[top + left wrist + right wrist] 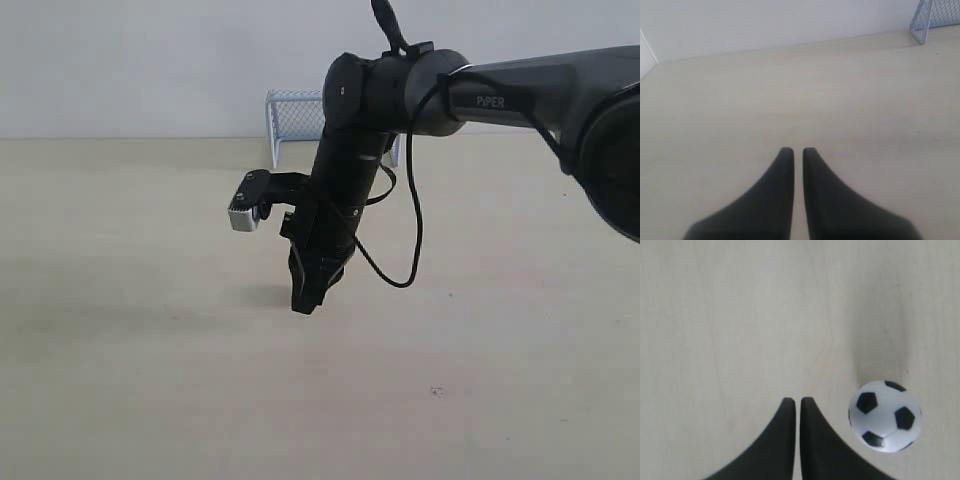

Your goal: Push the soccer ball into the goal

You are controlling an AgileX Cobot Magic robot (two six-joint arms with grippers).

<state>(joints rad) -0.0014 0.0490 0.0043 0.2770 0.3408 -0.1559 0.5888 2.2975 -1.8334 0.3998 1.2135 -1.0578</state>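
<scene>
The soccer ball [885, 416], white with black patches, lies on the pale table in the right wrist view, close beside my right gripper [797, 400] and apart from it. That gripper is shut with nothing in it. In the exterior view the right gripper [303, 303] points down just above the table, and the ball does not show there. The goal [293, 117] stands at the back by the wall, partly hidden by the arm. My left gripper [794, 150] is shut and empty over bare table, with the goal [934, 16] far off at a corner of its view.
The right arm's black cable [412, 255] hangs in a loop beside the gripper. A white wall [150, 60] closes the table's far edge. A small dark speck [433, 390] marks the table nearer the front.
</scene>
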